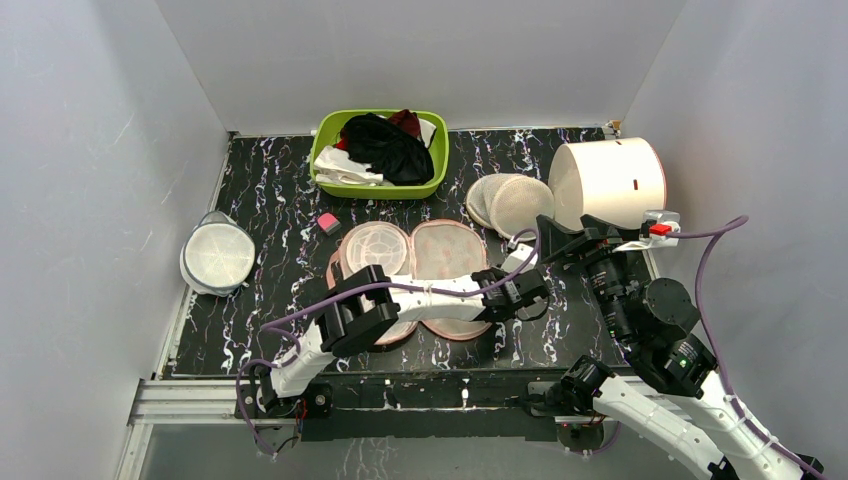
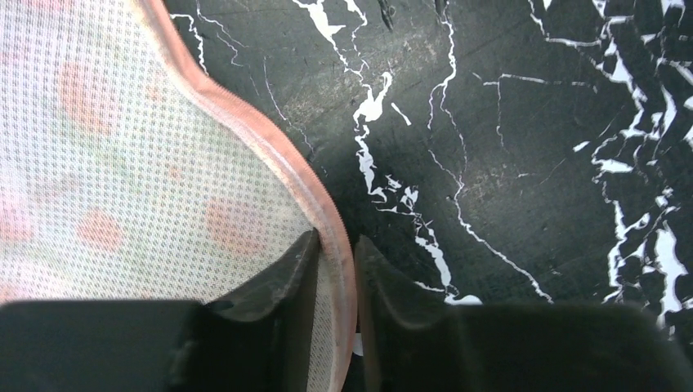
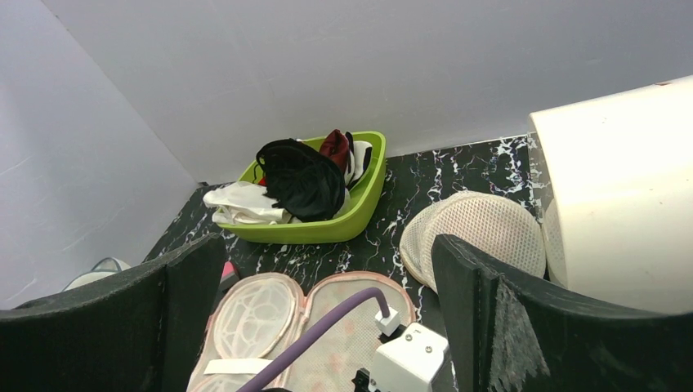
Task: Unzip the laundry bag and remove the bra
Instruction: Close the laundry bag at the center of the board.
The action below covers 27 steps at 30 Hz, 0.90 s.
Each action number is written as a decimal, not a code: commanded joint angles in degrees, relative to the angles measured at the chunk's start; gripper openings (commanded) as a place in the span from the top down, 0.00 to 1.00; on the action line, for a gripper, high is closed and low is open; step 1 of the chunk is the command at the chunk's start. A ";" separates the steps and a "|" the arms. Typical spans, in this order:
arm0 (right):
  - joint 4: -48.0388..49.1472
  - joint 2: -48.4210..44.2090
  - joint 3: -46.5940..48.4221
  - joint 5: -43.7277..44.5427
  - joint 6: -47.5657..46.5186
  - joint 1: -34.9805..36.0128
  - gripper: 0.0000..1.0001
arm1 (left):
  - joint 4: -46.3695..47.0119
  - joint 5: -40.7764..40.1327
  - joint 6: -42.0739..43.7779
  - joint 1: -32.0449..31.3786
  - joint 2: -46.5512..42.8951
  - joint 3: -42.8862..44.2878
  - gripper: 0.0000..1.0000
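Note:
The laundry bag (image 1: 445, 250) lies unzipped and spread flat in two lobes at the table's middle. Its white mesh lining faces up, with a round mesh insert on the left lobe. No black garment shows inside it. My left gripper (image 1: 520, 290) is at the bag's right rim. In the left wrist view the left gripper (image 2: 335, 241) is shut on the bag's (image 2: 122, 163) pink zipper edging. My right gripper (image 1: 548, 235) hovers open and empty to the right of the bag (image 3: 335, 359), near the white cylinder. The bra (image 1: 385, 148), black and soft, lies in the green basket.
The green basket (image 1: 325, 180) at the back also holds white and red clothes. Two round white mesh domes (image 1: 510, 200) and a large white cylinder (image 1: 610, 180) stand at the back right. A round mesh pouch (image 1: 218, 255) lies at the left. A small pink block (image 1: 327, 222) lies near the bag.

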 commanded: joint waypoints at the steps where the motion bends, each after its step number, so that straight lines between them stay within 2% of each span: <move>1: 1.10 -0.38 1.26 -0.56 0.33 -0.27 0.02 | -2.99 1.82 -0.22 0.94 -0.50 -1.99 0.87; 3: 0.85 -0.48 1.46 -0.56 0.57 -0.28 0.02 | -3.62 1.25 0.07 1.15 -1.02 -1.59 0.99; 8: 0.79 -0.97 1.78 -0.53 0.66 -0.22 0.02 | -2.62 2.01 0.88 2.31 -6.54 -2.60 1.00; 12: 0.74 -0.87 2.39 -0.63 0.53 -0.27 0.02 | 4.01 8.61 0.34 3.86 -15.34 -9.56 1.00; 16: 0.92 -0.49 2.56 -1.03 0.62 -0.21 0.02 | 15.10 19.24 -2.29 7.07 -25.90 -21.47 1.00; 23: 2.09 0.79 2.23 -2.29 1.36 -0.20 0.02 | 42.29 43.35 -13.33 18.23 -42.08 -45.61 1.00; 25: 2.42 1.27 2.28 -2.70 1.45 -0.21 0.02 | 49.61 47.49 -15.59 19.85 -45.29 -49.73 1.00; 27: 2.95 1.69 2.19 -3.04 1.64 -0.23 0.02 | 53.06 49.91 -16.57 20.18 -46.96 -50.82 1.00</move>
